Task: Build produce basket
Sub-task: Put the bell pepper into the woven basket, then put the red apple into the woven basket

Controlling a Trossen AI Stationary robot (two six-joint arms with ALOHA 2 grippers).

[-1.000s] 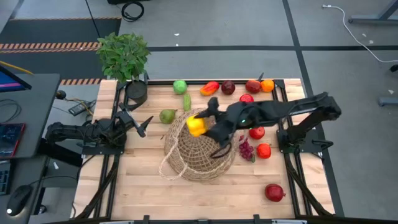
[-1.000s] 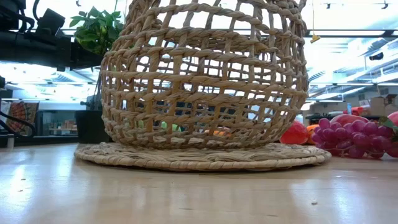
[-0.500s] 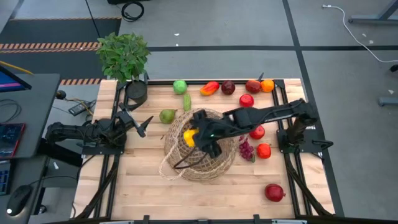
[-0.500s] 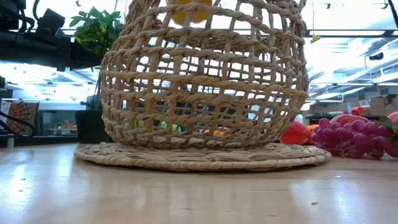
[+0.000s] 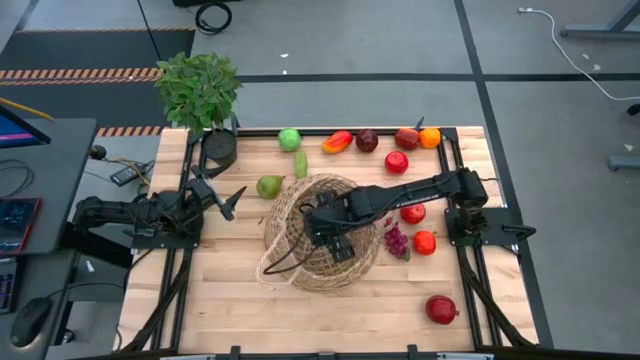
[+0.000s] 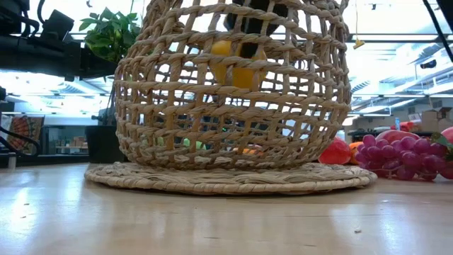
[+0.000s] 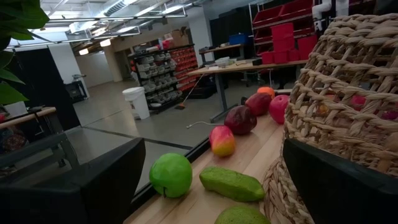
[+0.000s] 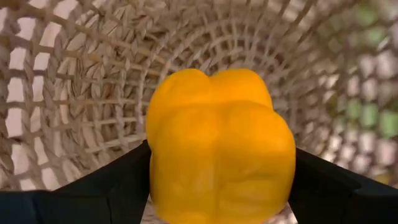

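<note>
Large round tan woven wicker basket (image 5: 320,235) sits mid wooden surface (image 5: 220,300); right gripper (image 5: 325,225) reaches down inside it, jaws clamped on a lumpy yellow bell pepper (image 8: 221,146) hanging above the basket floor. Left gripper (image 5: 232,198) waits beside the basket's left side, jaws wide, empty. Low view shows the pepper through the weave, hidden from above; other produce, including a purple grape bunch (image 5: 396,241), lies outside.

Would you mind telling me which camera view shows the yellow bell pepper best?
The right wrist view: the yellow bell pepper fills it, clamped in the right gripper inside the woven wicker basket. The low view shows it through the weave; the high view hides it; the left wrist view misses it.
</note>
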